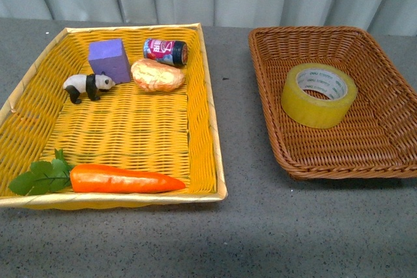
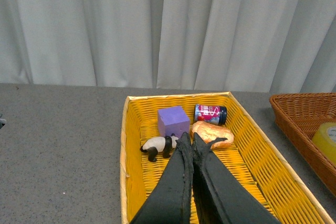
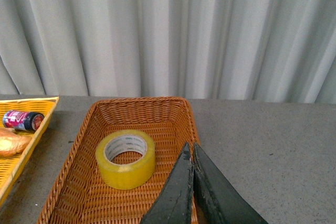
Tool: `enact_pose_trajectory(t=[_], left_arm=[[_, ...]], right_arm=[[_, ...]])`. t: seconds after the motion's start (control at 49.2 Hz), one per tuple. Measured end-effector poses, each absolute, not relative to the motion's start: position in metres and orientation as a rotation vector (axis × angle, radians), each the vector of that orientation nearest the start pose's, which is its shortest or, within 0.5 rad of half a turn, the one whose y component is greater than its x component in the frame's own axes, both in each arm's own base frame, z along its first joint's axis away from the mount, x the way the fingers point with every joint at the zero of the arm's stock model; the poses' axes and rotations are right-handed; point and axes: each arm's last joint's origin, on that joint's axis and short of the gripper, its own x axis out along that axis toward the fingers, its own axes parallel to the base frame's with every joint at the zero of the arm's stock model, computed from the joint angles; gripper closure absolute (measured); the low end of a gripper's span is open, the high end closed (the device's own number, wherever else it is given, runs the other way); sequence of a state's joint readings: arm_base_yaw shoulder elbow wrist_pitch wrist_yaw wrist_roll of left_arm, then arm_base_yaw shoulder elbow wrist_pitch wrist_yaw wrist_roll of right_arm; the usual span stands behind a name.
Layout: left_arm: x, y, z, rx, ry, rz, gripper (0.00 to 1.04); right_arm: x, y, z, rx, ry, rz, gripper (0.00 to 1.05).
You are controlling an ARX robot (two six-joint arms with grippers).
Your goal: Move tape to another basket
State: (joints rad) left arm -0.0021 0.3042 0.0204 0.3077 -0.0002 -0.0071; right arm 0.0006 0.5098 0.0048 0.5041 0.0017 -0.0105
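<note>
The tape [image 1: 319, 94] lies in the right basket [image 1: 391, 154]. The left basket [image 1: 207, 128] holds a carrot [image 1: 124, 179] in front, with a panda [image 1: 88, 86] behind it.

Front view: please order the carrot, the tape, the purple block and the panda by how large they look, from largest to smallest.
1. carrot, though it lies nearest the camera
2. tape
3. purple block, though it lies farther back
4. panda

Front view looks down on both baskets, wrist views low and level facing the curtain [image 2: 168, 24], right wrist in front of the basket [image 3: 79, 182], both sharing it
</note>
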Motion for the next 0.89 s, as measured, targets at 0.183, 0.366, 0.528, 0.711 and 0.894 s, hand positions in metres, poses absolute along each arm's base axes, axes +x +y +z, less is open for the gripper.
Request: enact_pose_trajectory(t=[0.183, 0.366, 0.528, 0.711, 0.894], left_arm=[[0.112, 0.000, 0.174, -0.007, -0.025, -0.002, 1.01], [0.109, 0.000, 0.173, -0.007, -0.024, -0.002, 1.01], [0.098, 0.000, 0.169, -0.006, -0.003, -0.002, 1.01], [0.097, 0.000, 0.170, -0.005, -0.017, -0.002, 1.01], [0.097, 0.000, 0.170, -0.005, -0.017, -0.003, 1.01]], right_arm=[[0.123, 0.000, 0.168, -0.010, -0.006, -0.001, 1.04], [0.118, 0.000, 0.168, -0.010, -0.008, 0.000, 1.04], [0.113, 0.000, 0.168, -0.010, -0.009, 0.001, 1.04], [0.110, 0.000, 0.168, -0.010, -0.008, 0.002, 1.04], [0.103, 0.000, 0.165, -0.011, 0.015, 0.002, 1.04]])
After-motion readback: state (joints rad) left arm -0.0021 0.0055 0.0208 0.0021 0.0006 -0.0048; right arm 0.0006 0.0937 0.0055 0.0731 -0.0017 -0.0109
